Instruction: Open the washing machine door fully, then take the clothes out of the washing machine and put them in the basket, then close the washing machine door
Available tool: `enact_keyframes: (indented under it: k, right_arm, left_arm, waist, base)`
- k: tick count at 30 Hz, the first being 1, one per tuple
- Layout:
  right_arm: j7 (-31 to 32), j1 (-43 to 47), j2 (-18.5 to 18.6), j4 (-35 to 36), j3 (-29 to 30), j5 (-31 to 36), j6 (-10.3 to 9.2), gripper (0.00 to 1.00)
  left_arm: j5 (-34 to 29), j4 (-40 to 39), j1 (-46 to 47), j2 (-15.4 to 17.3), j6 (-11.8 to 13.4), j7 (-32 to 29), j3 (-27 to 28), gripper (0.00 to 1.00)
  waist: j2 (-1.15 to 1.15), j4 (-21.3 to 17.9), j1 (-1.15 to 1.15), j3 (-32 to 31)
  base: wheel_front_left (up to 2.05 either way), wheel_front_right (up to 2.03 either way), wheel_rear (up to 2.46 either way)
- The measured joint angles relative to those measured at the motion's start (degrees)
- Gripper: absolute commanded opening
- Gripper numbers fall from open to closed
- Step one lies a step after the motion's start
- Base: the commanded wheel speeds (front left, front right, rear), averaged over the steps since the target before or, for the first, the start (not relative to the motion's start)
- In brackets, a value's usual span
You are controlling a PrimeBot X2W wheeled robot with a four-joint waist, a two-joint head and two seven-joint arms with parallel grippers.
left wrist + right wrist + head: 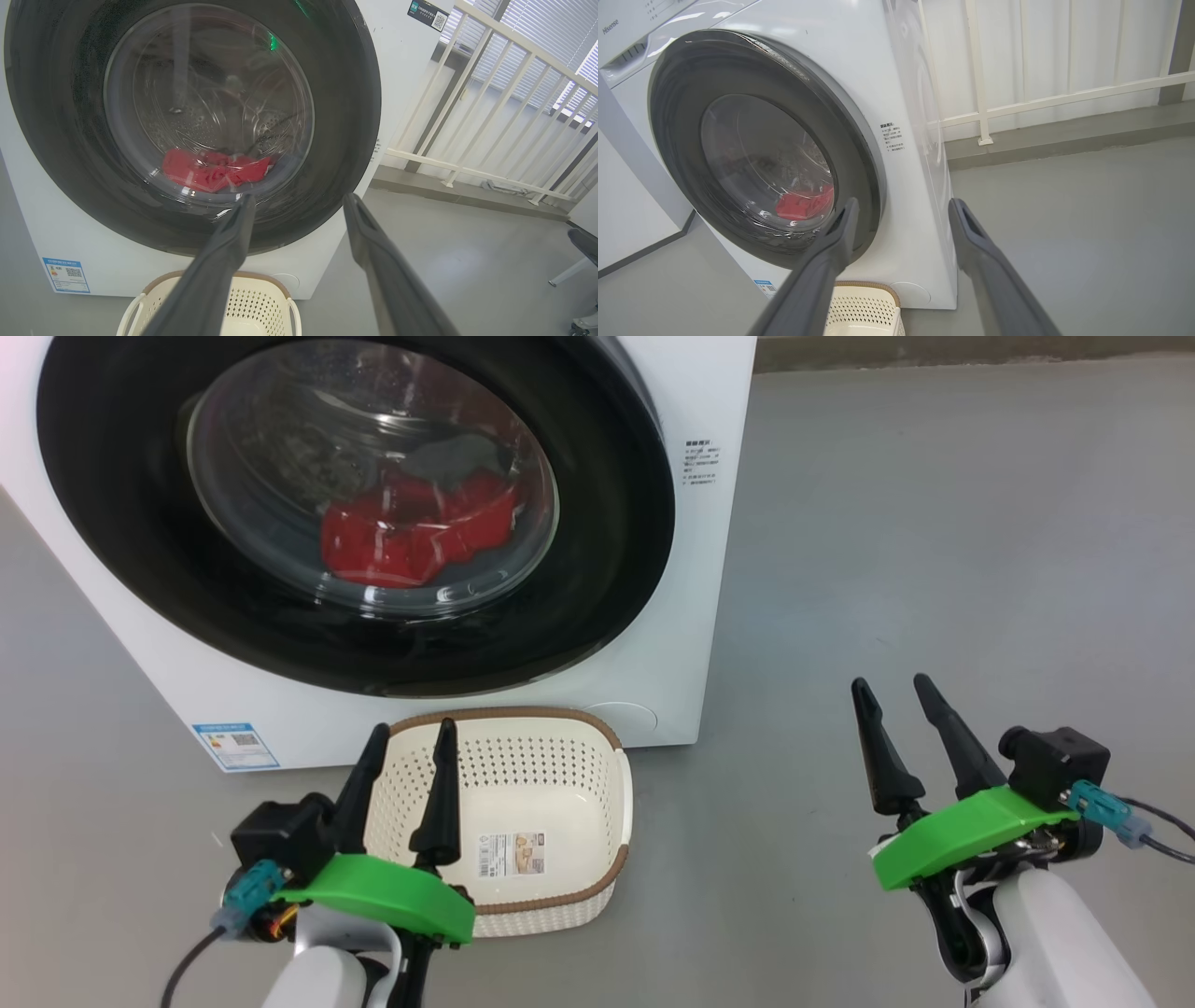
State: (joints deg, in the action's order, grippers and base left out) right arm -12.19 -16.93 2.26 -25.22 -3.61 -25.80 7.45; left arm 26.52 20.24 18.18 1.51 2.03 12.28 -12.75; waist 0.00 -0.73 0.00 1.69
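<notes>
Opening the washing machine door (607, 523) is the step in hand: it sits shut against the white washing machine (714, 616), with the red clothes (411, 537) low in the drum behind its glass. The left gripper (414, 728) and right gripper (891, 683) both hover near the camera, fingers spread wide and holding nothing. I cannot tell which rim carries the catch. It is best to hook one finger behind the door's edge, pull along its arc rather than straight back, and mind the basket (523, 714), which stands just in front of the machine, below the door. The floor (934, 523) is smooth, grey and level. A white railing (490, 116) runs to the far right, beyond the machine.
</notes>
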Motion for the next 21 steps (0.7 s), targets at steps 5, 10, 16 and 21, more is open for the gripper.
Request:
enact_keyframes:
  k: [5,10,16,21]
  right_arm:
    - [-1.0,-1.4,0.2,-0.3,-0.5,3.3,0.01,1.0]
    - [-1.5,-2.2,0.4,-0.6,-0.6,6.2,0.01,1.0]
    - [-2.3,-3.2,0.7,-0.7,-0.8,9.0,0.01,1.0]
    - [-2.3,-3.3,0.7,-0.7,-0.8,9.0,0.01,1.0]
  left_arm:
    - [-2.7,0.7,1.4,0.0,0.6,0.9,-0.5,1.0]
    - [-5.0,1.1,2.4,0.1,1.2,1.5,-1.2,1.0]
    - [-7.4,1.5,3.4,0.1,2.0,2.0,-1.9,1.0]
    - [-7.4,1.5,3.4,0.2,2.0,2.0,-1.9,1.0]
  waist:
    - [0.0,-0.1,0.0,0.5]
    - [0.0,-0.1,0.0,0.7]
    - [0.0,-0.1,0.0,1.0]
    - [0.0,-0.1,0.0,0.9]
  base:
    - [0.0,0.0,0.0]
    - [0.0,0.0,0.0]
    - [0.0,0.0,0.0]
    - [0.0,0.0,0.0]
